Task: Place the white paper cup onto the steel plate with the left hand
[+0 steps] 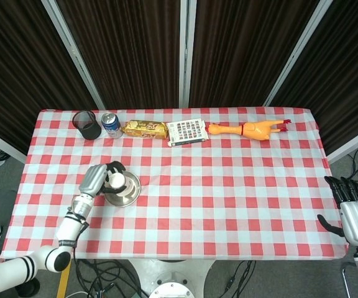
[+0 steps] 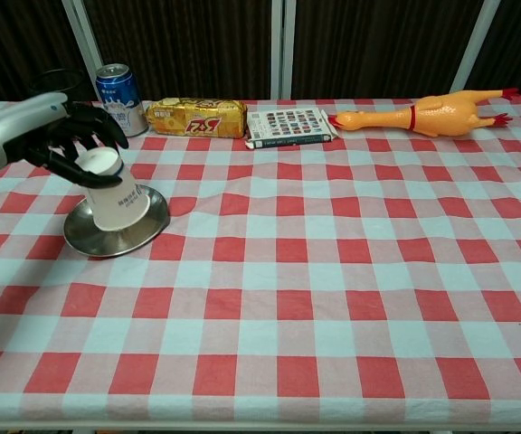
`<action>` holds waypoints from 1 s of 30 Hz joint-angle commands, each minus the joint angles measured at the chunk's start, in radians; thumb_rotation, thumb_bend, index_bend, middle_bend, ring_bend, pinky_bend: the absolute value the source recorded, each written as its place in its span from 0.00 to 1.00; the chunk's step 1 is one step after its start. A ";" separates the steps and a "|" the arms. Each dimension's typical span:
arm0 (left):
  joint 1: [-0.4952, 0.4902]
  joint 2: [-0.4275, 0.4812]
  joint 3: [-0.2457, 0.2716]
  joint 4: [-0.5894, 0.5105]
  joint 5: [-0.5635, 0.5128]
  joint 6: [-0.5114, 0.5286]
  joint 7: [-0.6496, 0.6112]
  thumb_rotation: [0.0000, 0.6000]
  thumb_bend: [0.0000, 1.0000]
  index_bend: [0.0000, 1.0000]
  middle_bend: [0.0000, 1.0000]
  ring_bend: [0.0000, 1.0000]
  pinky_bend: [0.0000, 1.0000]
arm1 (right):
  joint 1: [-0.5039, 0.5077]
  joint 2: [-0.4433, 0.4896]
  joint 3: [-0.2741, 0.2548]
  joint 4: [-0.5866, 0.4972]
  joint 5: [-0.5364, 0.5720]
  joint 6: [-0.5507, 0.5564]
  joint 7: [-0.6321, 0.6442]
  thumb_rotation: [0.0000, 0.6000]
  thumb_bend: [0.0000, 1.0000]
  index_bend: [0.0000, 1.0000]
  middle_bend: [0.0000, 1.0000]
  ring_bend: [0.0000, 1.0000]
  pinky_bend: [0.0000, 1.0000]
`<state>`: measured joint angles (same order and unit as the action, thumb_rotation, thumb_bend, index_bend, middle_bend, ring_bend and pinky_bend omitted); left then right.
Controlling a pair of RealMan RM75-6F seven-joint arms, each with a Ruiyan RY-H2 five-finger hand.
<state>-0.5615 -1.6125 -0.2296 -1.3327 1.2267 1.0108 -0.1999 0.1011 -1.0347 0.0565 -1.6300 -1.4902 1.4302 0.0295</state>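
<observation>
The white paper cup (image 2: 118,195) stands upside down and tilted on the steel plate (image 2: 107,240) at the table's left side. My left hand (image 2: 69,137) reaches in from the left, its dark fingers (image 2: 87,145) wrapped around the cup's upturned end. From the head view, the left hand (image 1: 96,179) lies left of the cup (image 1: 117,180) and the plate (image 1: 127,193). My right hand (image 1: 355,216) hangs off the table's right edge, fingers apart and holding nothing.
Along the far edge sit a black mesh cup (image 1: 87,124), a blue can (image 2: 120,99), a yellow snack pack (image 2: 197,117), a patterned box (image 2: 288,127) and a rubber chicken (image 2: 423,113). The red-checked cloth (image 2: 315,271) covers the table.
</observation>
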 commanded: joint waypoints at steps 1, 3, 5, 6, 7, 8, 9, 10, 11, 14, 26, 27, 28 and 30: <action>0.001 0.019 -0.053 0.027 -0.029 0.032 -0.029 1.00 0.23 0.40 0.53 0.47 0.58 | -0.002 0.003 0.004 -0.001 0.000 0.007 -0.001 1.00 0.16 0.01 0.10 0.00 0.04; -0.009 0.021 -0.082 0.069 -0.066 0.026 -0.013 1.00 0.23 0.40 0.53 0.46 0.58 | -0.002 0.005 0.005 -0.002 0.000 0.009 -0.001 1.00 0.16 0.01 0.10 0.00 0.04; -0.027 0.011 -0.100 0.132 -0.108 0.008 0.030 1.00 0.23 0.40 0.52 0.45 0.57 | -0.003 0.006 0.003 -0.002 -0.002 0.008 0.001 1.00 0.16 0.01 0.10 0.00 0.04; -0.035 0.002 -0.104 0.162 -0.125 -0.001 0.049 1.00 0.23 0.40 0.52 0.44 0.56 | -0.003 0.005 0.002 -0.001 -0.003 0.008 0.003 1.00 0.16 0.01 0.10 0.00 0.04; -0.043 -0.009 -0.107 0.189 -0.140 -0.011 0.064 1.00 0.23 0.40 0.51 0.43 0.55 | -0.003 0.004 0.001 0.000 -0.003 0.007 0.006 1.00 0.16 0.01 0.10 0.00 0.04; -0.053 -0.021 -0.109 0.221 -0.158 -0.029 0.078 1.00 0.23 0.40 0.51 0.42 0.54 | -0.004 0.003 0.001 0.002 -0.002 0.007 0.010 1.00 0.16 0.01 0.10 0.00 0.04; -0.060 -0.031 -0.110 0.243 -0.167 -0.042 0.084 1.00 0.23 0.40 0.50 0.41 0.53 | -0.005 0.001 0.000 0.004 -0.002 0.006 0.012 1.00 0.16 0.01 0.10 0.00 0.04; -0.066 -0.041 -0.110 0.266 -0.175 -0.053 0.089 1.00 0.23 0.40 0.50 0.41 0.52 | -0.006 0.000 -0.001 0.006 -0.002 0.006 0.015 1.00 0.16 0.01 0.10 0.00 0.04; -0.074 -0.054 -0.110 0.292 -0.186 -0.068 0.094 1.00 0.23 0.40 0.49 0.40 0.50 | -0.007 -0.002 -0.003 0.009 -0.004 0.005 0.019 1.00 0.16 0.01 0.10 0.00 0.04; -0.091 -0.082 -0.114 0.346 -0.212 -0.106 0.100 1.00 0.23 0.39 0.46 0.37 0.47 | -0.006 -0.004 -0.007 0.014 -0.007 0.000 0.024 1.00 0.16 0.01 0.10 0.00 0.04; 0.002 0.018 -0.082 0.194 -0.110 0.074 0.078 1.00 0.19 0.13 0.15 0.09 0.20 | 0.000 -0.006 0.003 0.044 0.019 -0.018 0.049 1.00 0.16 0.01 0.10 0.00 0.04; 0.025 0.048 -0.072 0.161 -0.096 0.103 0.083 1.00 0.19 0.13 0.15 0.09 0.20 | -0.001 -0.007 0.004 0.050 0.022 -0.018 0.053 1.00 0.16 0.01 0.10 0.00 0.04; 0.051 0.079 -0.059 0.127 -0.081 0.135 0.092 1.00 0.19 0.13 0.15 0.09 0.20 | -0.002 -0.009 0.005 0.057 0.026 -0.019 0.058 1.00 0.16 0.01 0.10 0.00 0.04; 0.114 0.149 -0.025 0.060 -0.039 0.224 0.127 1.00 0.19 0.13 0.15 0.09 0.20 | -0.002 -0.012 0.005 0.072 0.030 -0.025 0.076 1.00 0.16 0.01 0.10 0.00 0.04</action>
<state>-0.5349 -1.5583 -0.2981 -1.1749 1.1240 1.1263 -0.1039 0.0993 -1.0442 0.0605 -1.5669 -1.4642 1.4092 0.0952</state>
